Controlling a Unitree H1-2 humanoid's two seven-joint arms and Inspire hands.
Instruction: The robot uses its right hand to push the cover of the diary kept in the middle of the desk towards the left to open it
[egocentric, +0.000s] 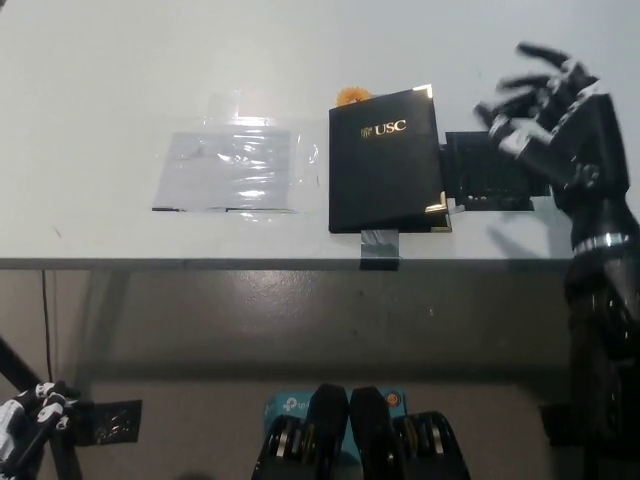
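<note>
Head view, one moment, listed as it stands. Diary (385, 160): black, gold lettering and gold corner caps, lying flat and closed near the middle of the desk (100, 60), close to the front edge, slightly turned; its cover is down, so by my reckoning nothing of the opening is done yet. Right hand (548, 115): black, raised over the desk toward the right edge, fingers spread wide and holding nothing, near the diary's right side but apart from it; I judge it to be on the approach, with contact on the cover and the whole push to the left still to come. Left hand (25, 418): white, resting low at the lower left, below the desk's front edge; whether it is open or closed I cannot tell. Black square pad (480, 172): flat on the desk just beside the diary's right edge, partly under the right hand. Clear plastic sheet (228, 172): taped flat on the desk, left of the diary, well clear of it. Grey tape strip (378, 246): at the front edge, beneath the diary's lower side. Small orange object (348, 96): peeking out behind the diary's far corner, too hidden to identify. Containers: none seen on the desk; nothing holds anything.
</note>
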